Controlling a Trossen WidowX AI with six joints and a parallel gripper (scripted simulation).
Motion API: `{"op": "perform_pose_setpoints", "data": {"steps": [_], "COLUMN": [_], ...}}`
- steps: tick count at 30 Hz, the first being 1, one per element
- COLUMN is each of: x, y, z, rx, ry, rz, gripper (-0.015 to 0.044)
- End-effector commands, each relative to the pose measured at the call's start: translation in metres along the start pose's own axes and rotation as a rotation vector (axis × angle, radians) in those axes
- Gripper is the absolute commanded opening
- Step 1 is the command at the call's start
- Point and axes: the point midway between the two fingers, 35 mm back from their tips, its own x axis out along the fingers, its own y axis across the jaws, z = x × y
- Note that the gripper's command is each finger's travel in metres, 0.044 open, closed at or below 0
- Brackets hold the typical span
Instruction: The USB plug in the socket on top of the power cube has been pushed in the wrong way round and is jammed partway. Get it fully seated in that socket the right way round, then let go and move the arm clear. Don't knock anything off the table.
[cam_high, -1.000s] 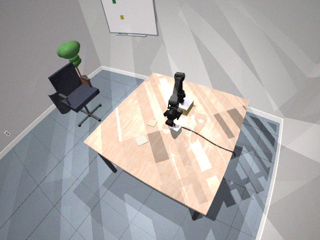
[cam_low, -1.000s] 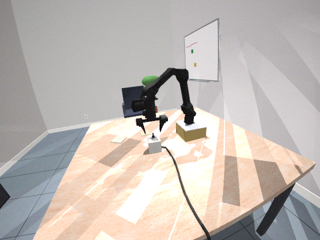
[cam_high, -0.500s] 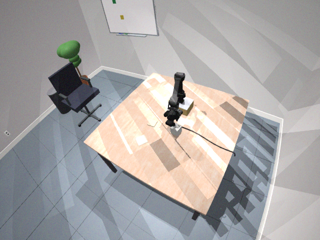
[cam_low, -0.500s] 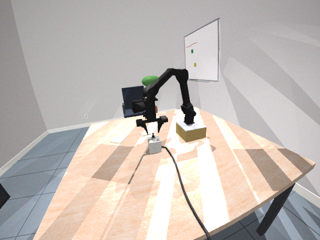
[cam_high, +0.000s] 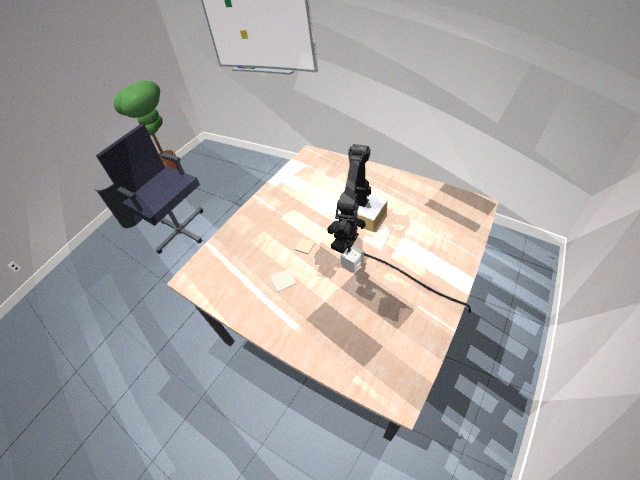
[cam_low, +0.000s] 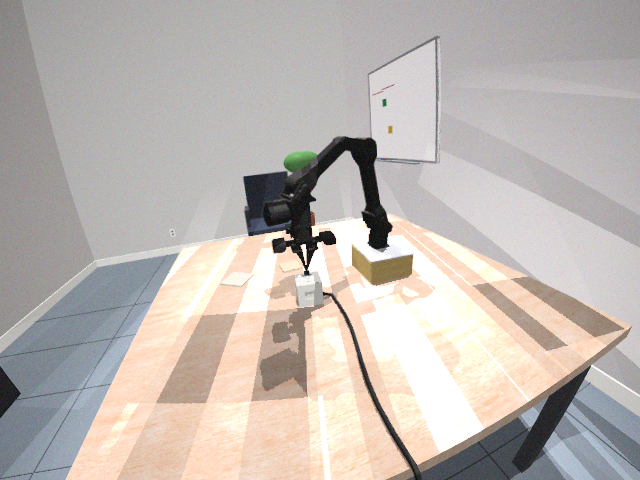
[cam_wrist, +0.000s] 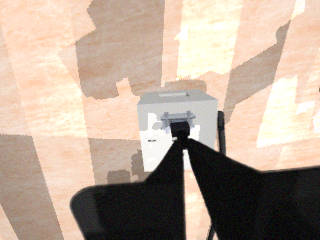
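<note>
The power cube (cam_high: 351, 260) (cam_low: 308, 295) (cam_wrist: 206, 112) is a small white box standing on the table (cam_high: 330, 330) (cam_low: 217, 361). The black USB plug (cam_wrist: 180, 128) sticks up from its top, beside a pale metallic bracket-like part at the socket. My gripper (cam_low: 306, 268) (cam_wrist: 183, 144) points down over the cube, its two fingertips brought together on the upper end of the plug, and is shut on it. The fingers hide part of the plug and the cube's top. How deep the plug sits and which way round it is cannot be told.
A black cable (cam_high: 413, 273) (cam_low: 360, 356) (cam_wrist: 221, 132) leaves the cube's side and runs over the table edge. The arm's base stands on a yellow block with a white top (cam_high: 374, 219) (cam_low: 390, 271). Two flat pale pads (cam_high: 283, 280) (cam_high: 305, 245) lie on the table.
</note>
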Motion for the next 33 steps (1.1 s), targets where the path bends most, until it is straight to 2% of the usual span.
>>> {"op": "perform_pose_setpoints", "data": {"steps": [1, 33], "x": [0.000, -0.014], "y": [0.000, 0.000], "z": [0.000, 0.000], "rx": [0.000, 0.000], "ry": [0.000, 0.000], "rz": [0.001, 0.000], "gripper": [0.0000, 0.0000]}}
